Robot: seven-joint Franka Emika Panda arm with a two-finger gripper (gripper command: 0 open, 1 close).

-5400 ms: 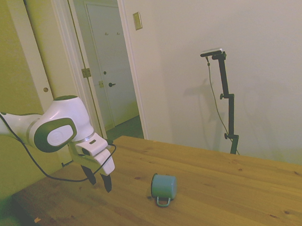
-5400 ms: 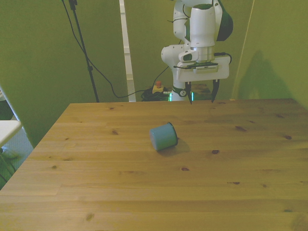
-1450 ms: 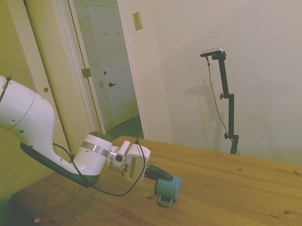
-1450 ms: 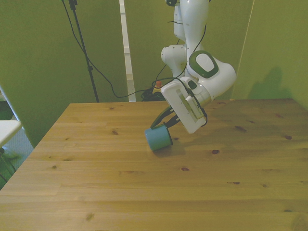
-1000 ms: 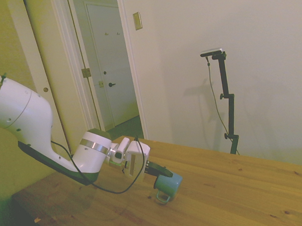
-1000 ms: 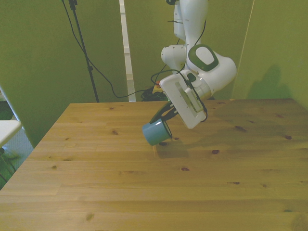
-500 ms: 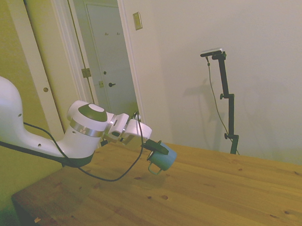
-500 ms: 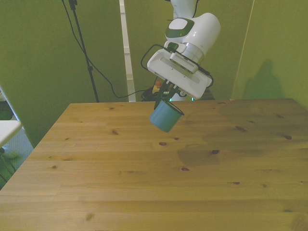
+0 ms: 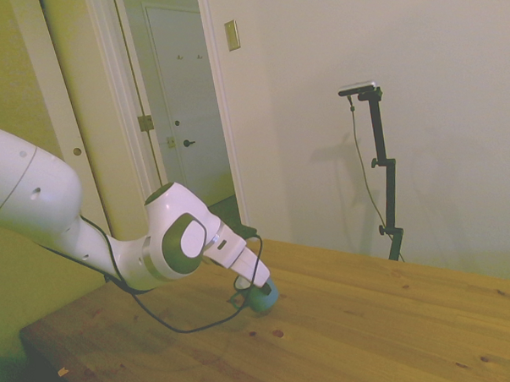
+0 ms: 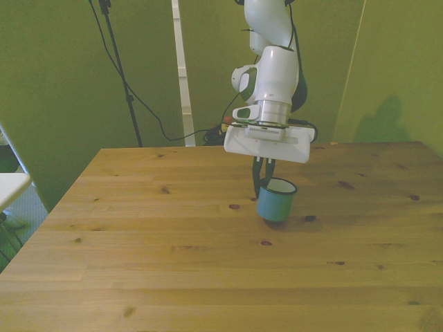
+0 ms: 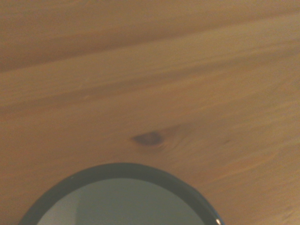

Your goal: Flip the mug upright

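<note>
Gripper (image 10: 265, 181) is pointing down and clamping on the rim of the mug (image 10: 276, 201), fingers pinching the rim wall on the side toward the front view's left. In the side view the gripper (image 9: 257, 286) is mostly hiding the mug (image 9: 264, 299); only a bit of teal is showing under the hand. Mug is sitting mouth-up, base at or just above the table (image 10: 173, 263); contact can't be confirmed, and it's looking slightly tilted in the front view. Dark rim and pale inside are showing from above. Handle isn't clearly visible in the front view; a thin loop is seeming to stick out on the arm side in the side view, too small to be sure.

Mug is sitting right of centre in the front view, about mid-depth on the tabletop, just beside a dark knot (image 10: 309, 218) in the wood. Wrist view is showing the mug (image 11: 122, 201) mouth from above, dark rim curving around a pale interior, and another knot (image 11: 148, 138) lying in the wood grain just beyond the rim. Black cable (image 9: 172, 321) is looping from the wrist down near the table surface in the side view.
</note>
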